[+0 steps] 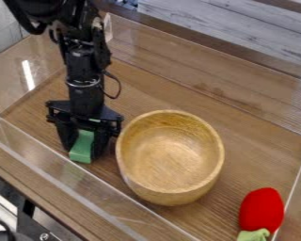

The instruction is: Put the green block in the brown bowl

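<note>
The green block [82,147] lies on the wooden table just left of the brown bowl [173,116], and only its short lower end shows. My gripper [84,149] points almost straight down over it. The black fingers [105,143] stand on either side of the block and press against it, so the gripper is shut on the green block. The block still rests on the table. The bowl is a round light-brown wooden one with nothing inside, and its rim is close to my gripper.
A red rounded object with a green base [261,209] sits at the front right corner. Clear plastic walls [40,169] enclose the table along the front and left, close to the gripper.
</note>
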Action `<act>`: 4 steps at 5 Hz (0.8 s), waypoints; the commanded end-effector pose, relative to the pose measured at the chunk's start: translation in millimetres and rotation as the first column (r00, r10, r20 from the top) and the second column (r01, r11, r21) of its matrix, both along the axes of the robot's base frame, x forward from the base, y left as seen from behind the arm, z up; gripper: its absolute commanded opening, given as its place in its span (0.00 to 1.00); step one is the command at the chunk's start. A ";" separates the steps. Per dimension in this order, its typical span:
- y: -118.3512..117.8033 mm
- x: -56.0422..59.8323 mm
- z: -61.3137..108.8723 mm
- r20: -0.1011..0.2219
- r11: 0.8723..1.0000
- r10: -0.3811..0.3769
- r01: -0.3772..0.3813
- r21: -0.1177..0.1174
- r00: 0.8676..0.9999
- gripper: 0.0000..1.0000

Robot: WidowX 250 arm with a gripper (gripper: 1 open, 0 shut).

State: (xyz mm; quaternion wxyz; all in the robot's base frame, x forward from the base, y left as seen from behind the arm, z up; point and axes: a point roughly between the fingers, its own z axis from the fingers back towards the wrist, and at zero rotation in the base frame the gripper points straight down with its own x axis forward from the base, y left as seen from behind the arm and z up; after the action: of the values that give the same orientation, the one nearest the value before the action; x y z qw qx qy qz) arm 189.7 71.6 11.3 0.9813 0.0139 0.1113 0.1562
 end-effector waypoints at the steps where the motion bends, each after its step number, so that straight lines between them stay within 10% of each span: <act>1: -2.0 -3.4 15.5 0.024 1.000 -0.020 0.020 0.025 1.000 0.00; 4: -21.3 7.0 67.2 0.111 0.992 -0.058 0.045 0.118 0.992 0.00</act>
State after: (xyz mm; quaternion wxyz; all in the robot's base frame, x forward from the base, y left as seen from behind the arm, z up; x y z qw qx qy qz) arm 189.1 48.5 68.1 0.9865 0.0602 0.0708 0.1347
